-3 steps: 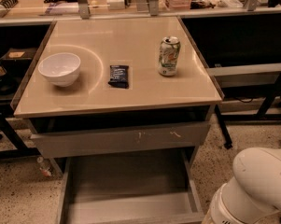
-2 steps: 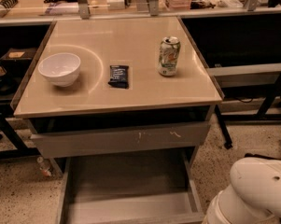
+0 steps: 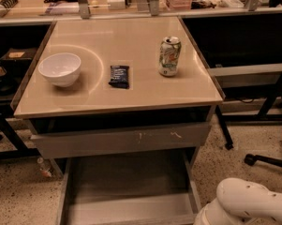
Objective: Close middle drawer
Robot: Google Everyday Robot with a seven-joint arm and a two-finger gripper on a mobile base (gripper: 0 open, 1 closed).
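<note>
One middle drawer (image 3: 126, 186) stands pulled out below the surface's (image 3: 131, 41) front edge. The gripper is out of view, its state untellable; only a white arm (image 3: 246, 205) shows.

- The pale beige worktop (image 3: 131, 46) is glossy, and you can see a curved arc of warm light reflected near its left side.
- Below it, you look down on a speckled, sandy floor (image 3: 18, 196) that shows on both sides.
- Behind the worktop runs a long bench (image 3: 51, 7) strewn with small clutter, with metal posts (image 3: 83, 1) rising from it.
- At the right of your view, a grey rail (image 3: 248, 71) crosses a dark bay, and a black chair base (image 3: 267, 160) rests on the floor.
- At the left, dark shelving (image 3: 9, 64) stands in shadow.
</note>
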